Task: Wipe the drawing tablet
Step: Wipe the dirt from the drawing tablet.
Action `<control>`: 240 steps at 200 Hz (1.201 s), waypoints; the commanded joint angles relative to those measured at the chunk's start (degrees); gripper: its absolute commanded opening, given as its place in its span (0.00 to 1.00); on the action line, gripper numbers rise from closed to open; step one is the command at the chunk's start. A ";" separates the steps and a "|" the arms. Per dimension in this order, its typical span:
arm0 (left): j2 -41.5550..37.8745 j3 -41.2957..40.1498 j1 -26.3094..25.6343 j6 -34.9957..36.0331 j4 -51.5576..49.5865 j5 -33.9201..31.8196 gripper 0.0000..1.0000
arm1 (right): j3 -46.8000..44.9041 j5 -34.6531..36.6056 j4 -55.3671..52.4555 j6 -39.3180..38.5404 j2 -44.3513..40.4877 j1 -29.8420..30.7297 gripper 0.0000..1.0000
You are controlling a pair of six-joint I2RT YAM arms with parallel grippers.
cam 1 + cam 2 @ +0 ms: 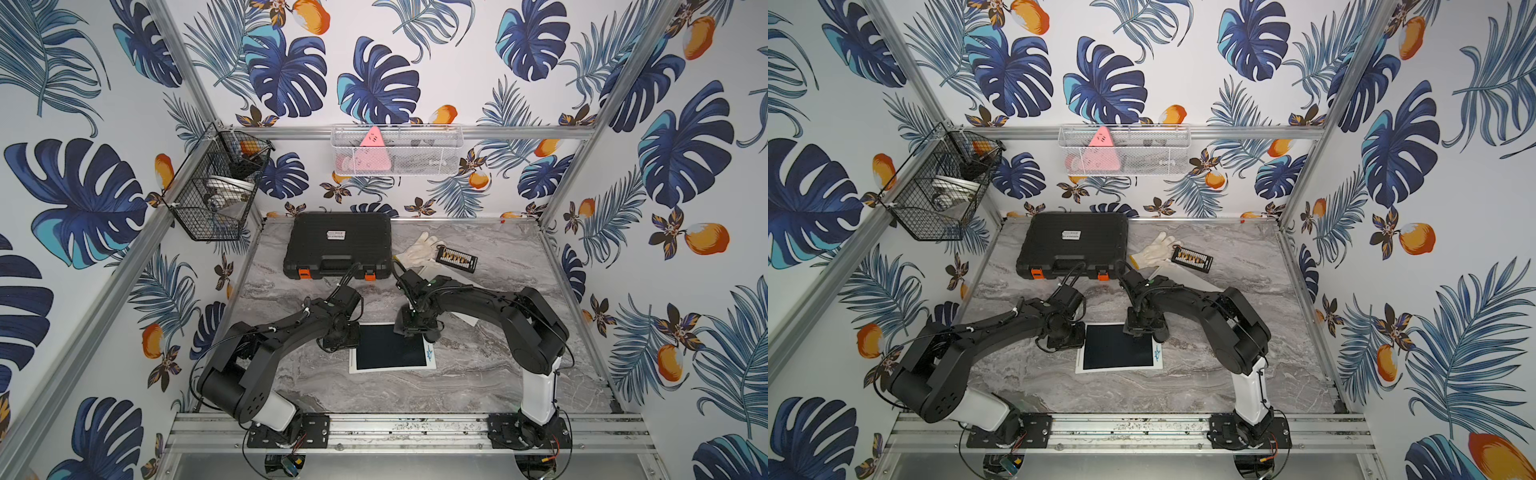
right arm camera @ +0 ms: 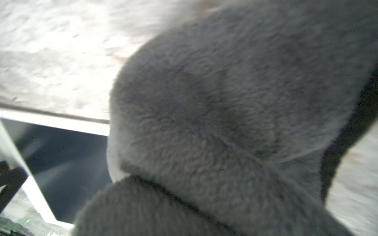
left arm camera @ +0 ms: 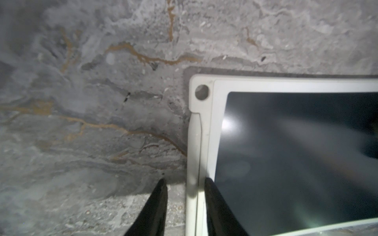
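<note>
Left gripper (image 3: pixel 185 179) narrowly parted astride one tablet (image 3: pixel 286 153) edge; right gripper (image 1: pixel 411 330) clamps one grey cloth (image 2: pixel 204 102).

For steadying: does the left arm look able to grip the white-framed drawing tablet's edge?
Probably yes: the left pincer stands open astride the drawing tablet's edge, nothing between; the grey fleecy cloth is over the opposite side.

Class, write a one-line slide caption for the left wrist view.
Left gripper straddling the white frame of the drawing tablet on a marble tabletop.
</note>
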 commanded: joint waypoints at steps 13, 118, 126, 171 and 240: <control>3.38 -1.97 -0.40 -0.92 -0.88 -2.54 0.35 | 6.75 -0.34 -3.42 -0.18 6.46 2.96 0.00; 4.41 -1.94 -0.45 -1.46 -1.28 -3.73 0.33 | -9.05 2.31 -3.99 -6.33 -4.65 -6.24 0.00; 4.47 -1.98 -0.48 -1.54 -1.28 -3.68 0.33 | -6.33 2.61 -4.62 -6.35 -3.14 -3.55 0.00; 4.13 -2.19 -0.69 -1.94 -1.71 -4.01 0.34 | 2.33 1.13 -6.91 -2.91 4.49 1.67 0.00; 4.26 -2.46 -0.67 -2.23 -1.51 -4.49 0.33 | -13.27 4.68 -7.20 -8.71 -8.50 -8.49 0.00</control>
